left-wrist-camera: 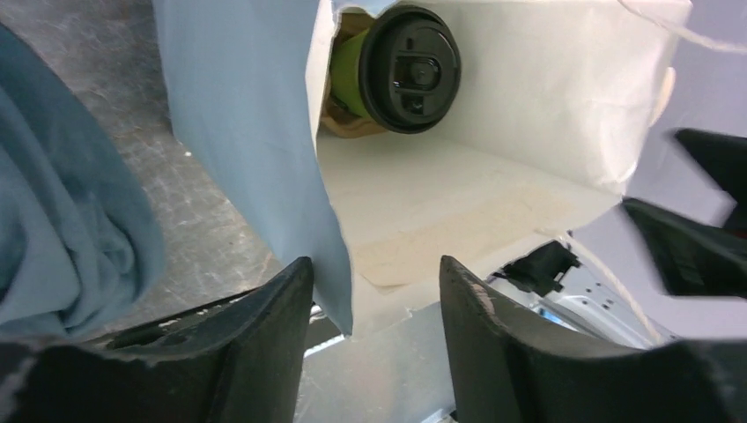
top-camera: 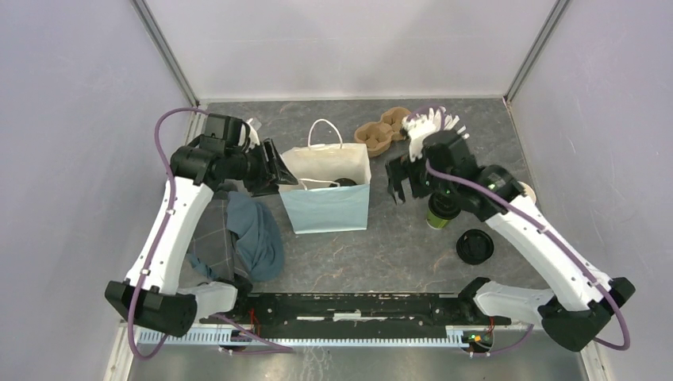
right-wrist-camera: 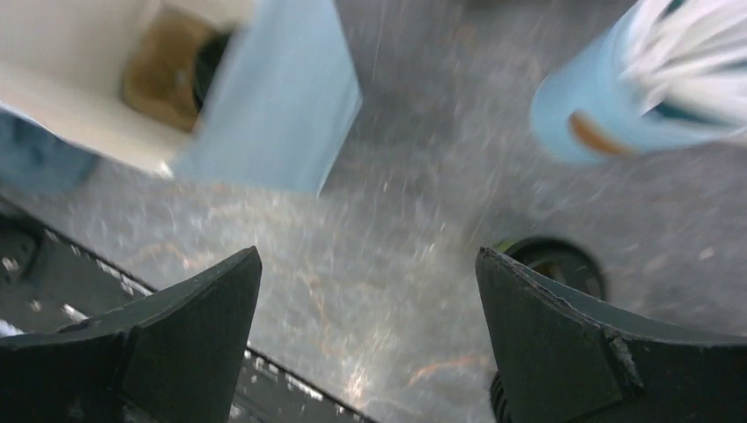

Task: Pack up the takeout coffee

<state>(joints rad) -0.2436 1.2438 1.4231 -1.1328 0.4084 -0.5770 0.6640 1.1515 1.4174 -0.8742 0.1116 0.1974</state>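
- Left gripper (left-wrist-camera: 374,286): fingers parted partway and clamping nothing. The left rim of the blue bag (top-camera: 329,208) hangs in the gap between them (whether it touches a pad, I cannot tell).
- Right gripper (right-wrist-camera: 368,256): fingers spread wide and empty, above the table just right of the bag.
- The bag stands open. The takeout coffee (left-wrist-camera: 401,70) sits down inside it, against brown cardboard (left-wrist-camera: 348,123).
- The coffee is a green paper cup with its round black lid on, facing the bag's mouth.
- Right of the bag are a lidded green cup (top-camera: 439,213) and a loose black lid (top-camera: 474,246).
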